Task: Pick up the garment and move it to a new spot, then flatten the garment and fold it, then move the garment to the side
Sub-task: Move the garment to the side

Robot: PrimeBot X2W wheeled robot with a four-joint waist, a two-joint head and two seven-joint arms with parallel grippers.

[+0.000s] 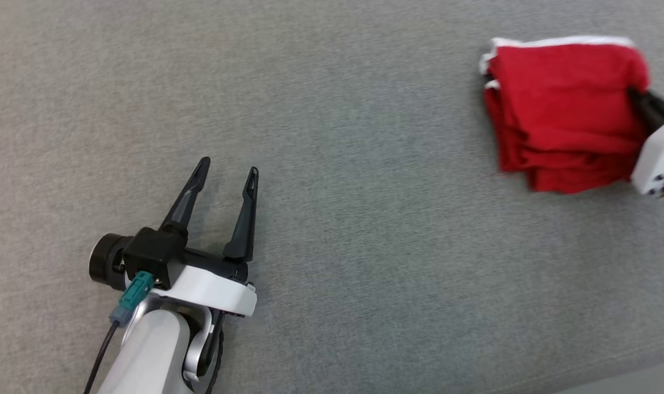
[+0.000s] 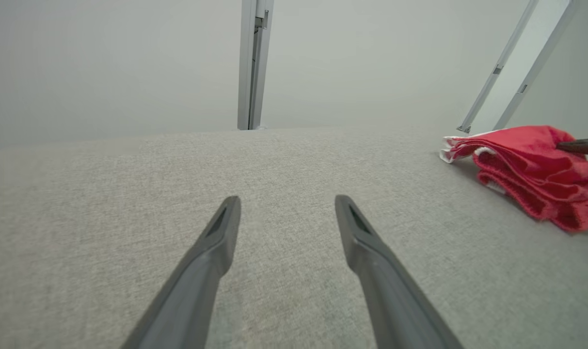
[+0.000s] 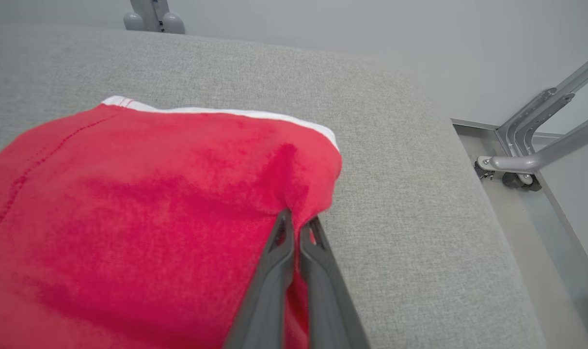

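Red and soft, the garment lies folded in several layers at the far right of the grey desk in the head view, with a white hem along its far edge. The right gripper comes in from the right edge and its dark fingers are pinched on the right side of the cloth. The left gripper is at the lower left, well apart from the garment, with its fingers spread and nothing between them.

In the left wrist view the left gripper is wide open above bare desk. The garment is a low stack at the right, and one finger of the right gripper reaches onto it. A metal post stands behind the desk.

In the right wrist view the right gripper is clenched on a small pleat of the garment, near its right edge and just below the white hem. Metal legs stand beyond the desk edge.

I judge the cloth light, limp and not slippery. A pinch on the top layer alone may let the fold open when it is moved, so it is better to take all layers together at the edge, or to slide the stack.
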